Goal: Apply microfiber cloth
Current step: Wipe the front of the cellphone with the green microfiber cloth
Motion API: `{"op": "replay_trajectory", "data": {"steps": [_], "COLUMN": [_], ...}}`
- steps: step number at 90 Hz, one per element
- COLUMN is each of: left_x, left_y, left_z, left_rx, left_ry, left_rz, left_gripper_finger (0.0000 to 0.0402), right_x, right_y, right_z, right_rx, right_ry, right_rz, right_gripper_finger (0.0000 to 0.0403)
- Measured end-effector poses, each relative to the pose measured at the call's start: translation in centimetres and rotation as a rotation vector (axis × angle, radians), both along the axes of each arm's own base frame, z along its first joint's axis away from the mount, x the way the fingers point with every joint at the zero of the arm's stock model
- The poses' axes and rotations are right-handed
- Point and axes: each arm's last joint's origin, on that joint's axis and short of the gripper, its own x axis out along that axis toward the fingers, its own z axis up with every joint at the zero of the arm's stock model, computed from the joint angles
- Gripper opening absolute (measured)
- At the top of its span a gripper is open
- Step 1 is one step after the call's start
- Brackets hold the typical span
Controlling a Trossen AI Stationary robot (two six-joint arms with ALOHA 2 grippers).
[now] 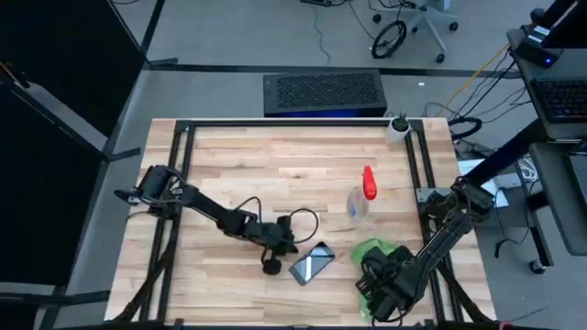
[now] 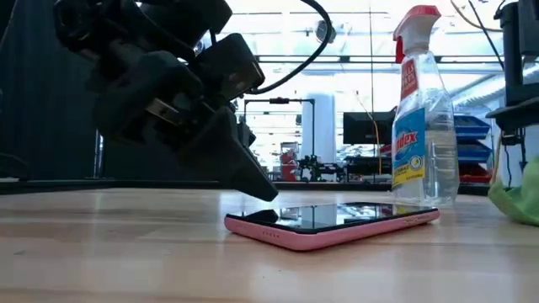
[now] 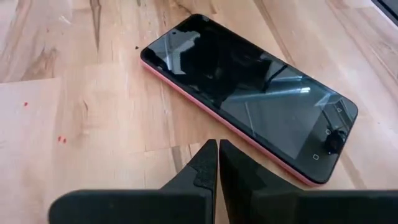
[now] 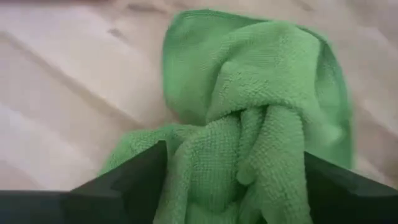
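The bright green microfiber cloth (image 1: 375, 250) lies bunched up on the table at the near right; its edge shows in the low view (image 2: 518, 198). My right gripper (image 4: 235, 163) is open, its fingers either side of the cloth's raised folds. A black phone (image 3: 249, 87) with a pink case lies flat, screen up, near the table's front (image 1: 312, 263). My left gripper (image 3: 218, 144) is shut, its tips just beside the phone's long pink side, to the left of the phone on the table (image 1: 275, 255). My left gripper points slanting down at the table beside the phone's long side (image 3: 214, 121); I cannot tell whether the tips touch it. My right gripper straddles the cloth's bunched middle (image 4: 249, 143) with open fingers; folds reach both inner finger sides. The cloth's far part (image 4: 205, 56) lies on the table.
A clear spray bottle (image 1: 359, 197) with a red nozzle stands upright behind the phone and cloth, also seen in the low view (image 2: 424, 109). A small white cup (image 1: 398, 126) sits at the far right corner. Bare wood stretches across the table's far and left parts.
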Motion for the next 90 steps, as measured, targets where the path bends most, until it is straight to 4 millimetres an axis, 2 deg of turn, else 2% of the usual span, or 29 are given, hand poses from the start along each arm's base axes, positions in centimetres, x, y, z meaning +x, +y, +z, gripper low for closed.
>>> {"op": "replay_trajectory", "data": {"steps": [29,45,59,68,83,90], "left_x": [0.0,0.0,0.0,0.0,-0.5,-1.0], "left_y": [0.0,-0.1,-0.2,-0.2,-0.3,-0.6], "left_z": [0.0,0.0,0.0,0.1,0.6,1.1], "left_rx": [-0.001,-0.001,-0.005,-0.005,0.006,0.013], "left_ry": [-0.002,-0.002,0.0,0.0,0.033,0.053], "left_rz": [0.0,-0.003,-0.009,-0.01,-0.018,-0.03], "left_gripper_finger": [0.0,0.0,0.0,0.0,0.0,0.0], "right_x": [0.2,-0.6,-1.0,-1.0,0.2,1.4], "right_y": [-0.5,-1.2,-1.6,-1.8,-1.4,-1.2], "right_z": [-0.2,-3.3,-5.6,-6.4,-5.5,-4.4], "right_rx": [-0.081,-0.022,0.059,0.094,0.087,0.034], "right_ry": [-0.011,0.037,-0.016,-0.054,-0.097,-0.146], "right_rz": [0.124,0.09,0.071,0.072,0.154,0.222], "right_gripper_finger": [0.0268,0.0234,0.0187,0.0141,0.003,0.0014]}}
